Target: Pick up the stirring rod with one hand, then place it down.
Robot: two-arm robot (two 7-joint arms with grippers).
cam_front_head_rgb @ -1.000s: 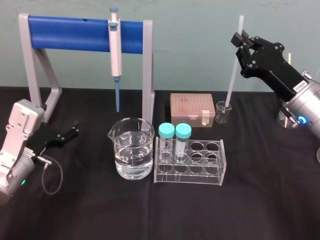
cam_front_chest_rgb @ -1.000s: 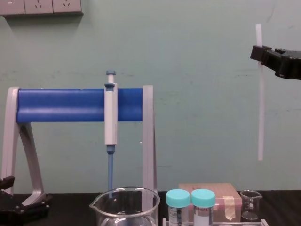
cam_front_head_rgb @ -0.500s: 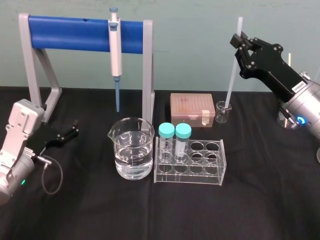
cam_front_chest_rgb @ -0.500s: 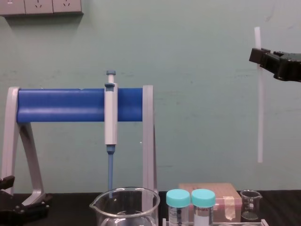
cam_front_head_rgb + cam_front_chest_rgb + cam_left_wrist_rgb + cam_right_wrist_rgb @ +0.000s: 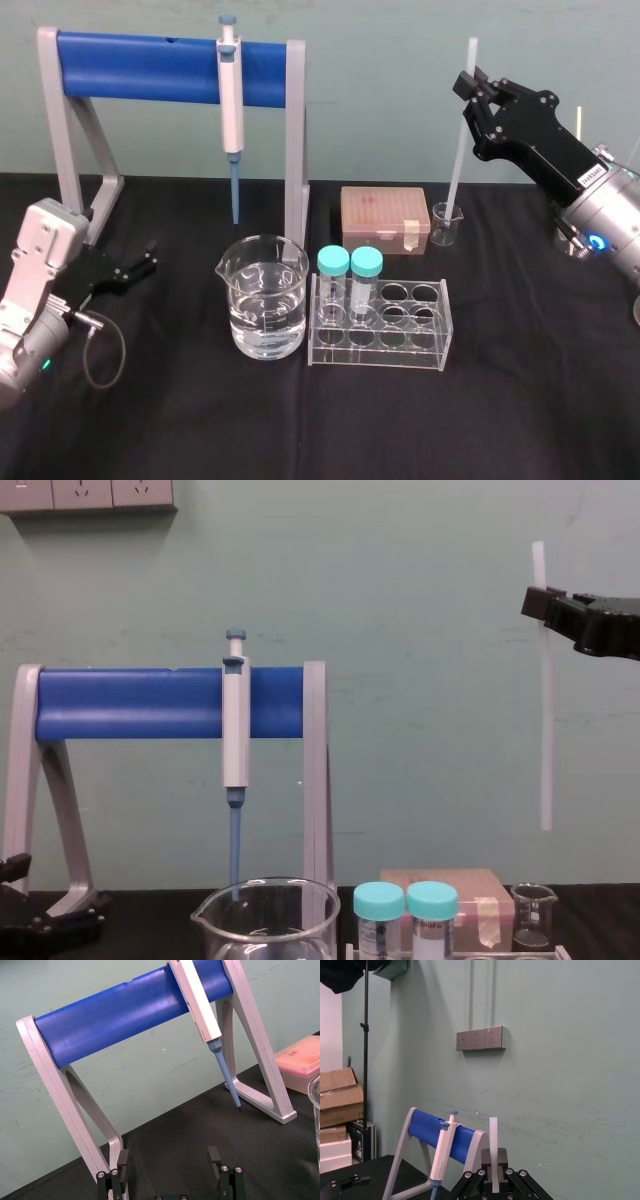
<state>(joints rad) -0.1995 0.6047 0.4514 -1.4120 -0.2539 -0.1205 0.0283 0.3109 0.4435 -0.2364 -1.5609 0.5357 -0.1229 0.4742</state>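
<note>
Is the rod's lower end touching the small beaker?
No, the stirring rod hangs from the right gripper, well above the small beaker.

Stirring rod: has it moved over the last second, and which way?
Yes. In the chest view the rod, clamped in the right gripper, has drifted left and slightly down, so its lower end is now nearer to being over the beaker.

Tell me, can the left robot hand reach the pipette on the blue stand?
Probably yes. The left gripper sits open beside the stand, and the pipette hangs on the bar's near side with nothing between them; it would need to lift.
</note>
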